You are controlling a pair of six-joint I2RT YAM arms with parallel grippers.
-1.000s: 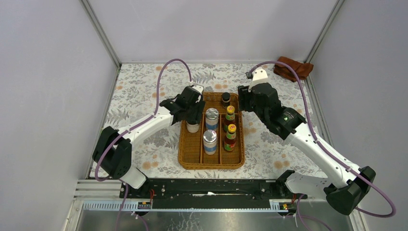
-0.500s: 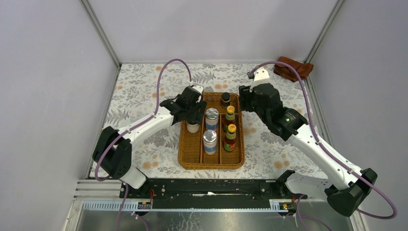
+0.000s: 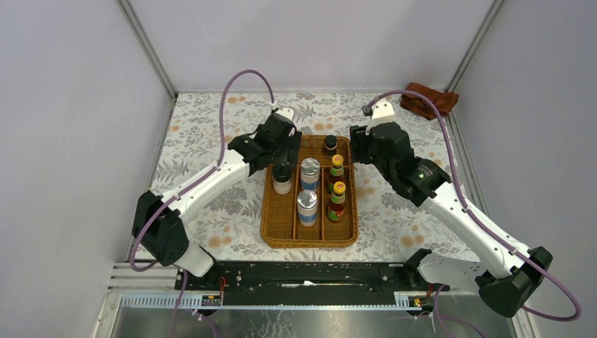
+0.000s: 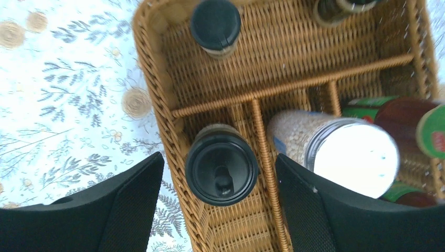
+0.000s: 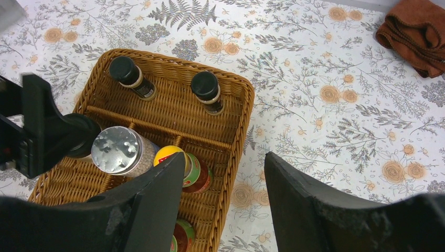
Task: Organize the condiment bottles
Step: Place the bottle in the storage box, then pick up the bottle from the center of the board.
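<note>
Left gripper [image 4: 218, 160]: fingers wide, a gap on either side of the black-lidded jar [image 4: 221, 169] standing between them in the wicker tray [image 4: 157, 100]; grips nothing. Right gripper [image 5: 225, 178]: fingers apart, empty; small dark bottle [image 5: 205, 86] beyond the tips.

Plain grey walls [image 3: 317, 42] close in on three sides of the surface [image 3: 204, 127] (floral-printed, leaves and orange blooms), evenly lit.

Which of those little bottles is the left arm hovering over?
The black-lidded jar in the tray's left lane: it alone sits between the open fingers of the left end effector. Shakers and sauce bottles stand in other lanes.
</note>
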